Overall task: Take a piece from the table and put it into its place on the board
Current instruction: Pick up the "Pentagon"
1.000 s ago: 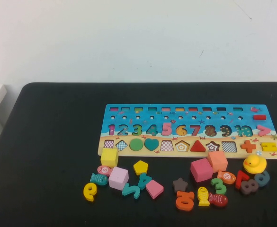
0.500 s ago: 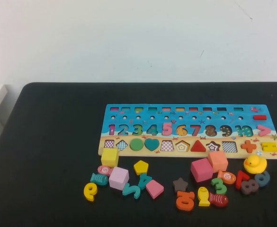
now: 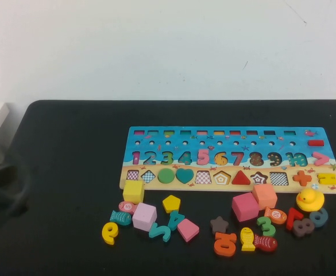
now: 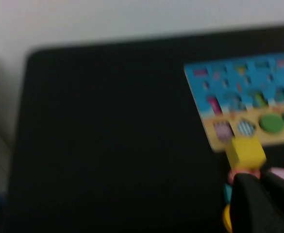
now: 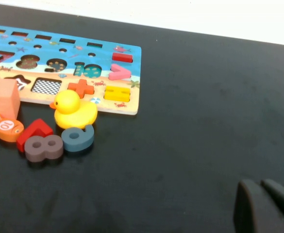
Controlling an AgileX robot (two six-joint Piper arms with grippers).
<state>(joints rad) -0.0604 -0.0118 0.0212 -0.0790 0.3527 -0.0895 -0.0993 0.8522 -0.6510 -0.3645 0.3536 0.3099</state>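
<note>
The yellow pentagon piece point(image 3: 171, 203) lies flat on the black table point(image 3: 70, 149), just in front of the board point(image 3: 231, 138), among loose pieces. The board's pentagon slot point(image 3: 221, 177) is empty. My left arm point(image 3: 1, 187) shows as a dark blur at the table's left edge, far from the piece. In the left wrist view my left gripper point(image 4: 261, 187) is shut and empty, with the board's left end point(image 4: 243, 92) beyond it. My right gripper point(image 5: 264, 190) is shut and empty over bare table to the right of the board point(image 5: 64, 63).
A yellow cube point(image 3: 133, 191), pink cubes point(image 3: 143, 216) point(image 3: 244, 206), an orange cube point(image 3: 264, 196), a yellow duck point(image 3: 309, 199), fish and several number pieces lie along the board's front edge. A white wall stands behind the table.
My left arm has come into the high view at the table's left edge. The pieces and the board have not moved.
</note>
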